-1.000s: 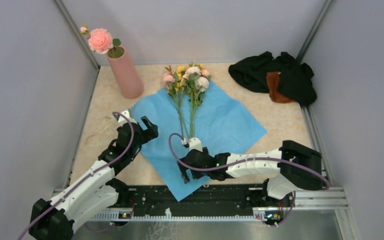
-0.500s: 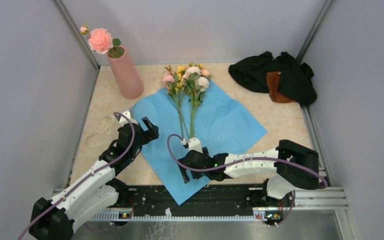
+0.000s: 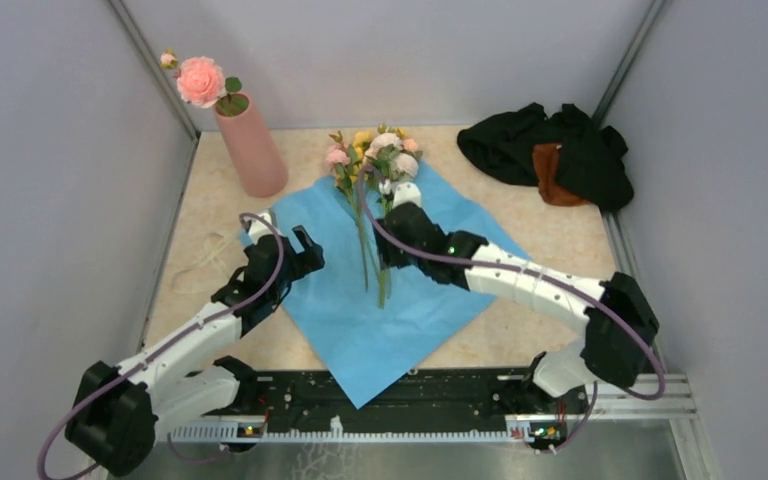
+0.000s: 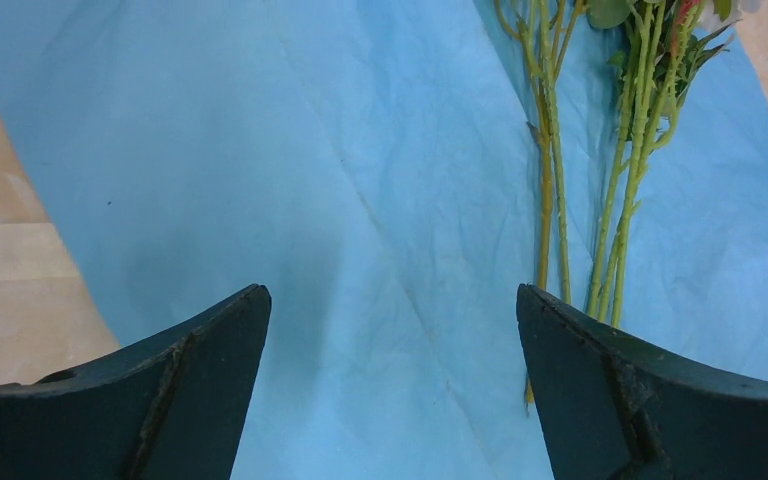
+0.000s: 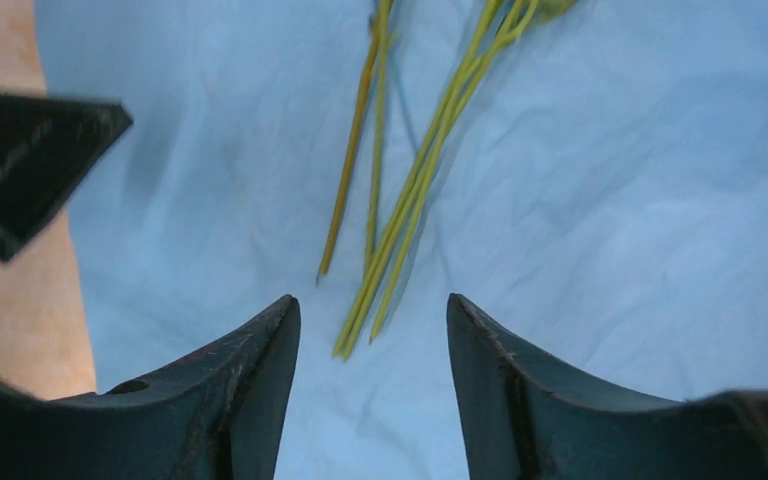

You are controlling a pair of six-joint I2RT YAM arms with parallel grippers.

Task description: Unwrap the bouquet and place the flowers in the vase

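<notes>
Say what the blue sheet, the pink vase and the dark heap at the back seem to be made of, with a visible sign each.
Blue sheet: thin matte paper, probably tissue; fine creases. Vase: matte ceramic or plastic, cannot tell; smooth, even, no shine. Dark heap: soft cloth, black and brown; slumped folds.

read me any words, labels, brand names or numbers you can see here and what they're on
None can be read.
No print shows on the blue wrapping paper, the vase or the cloth heap.
The fine marks along the base rail are too small to read.
</notes>
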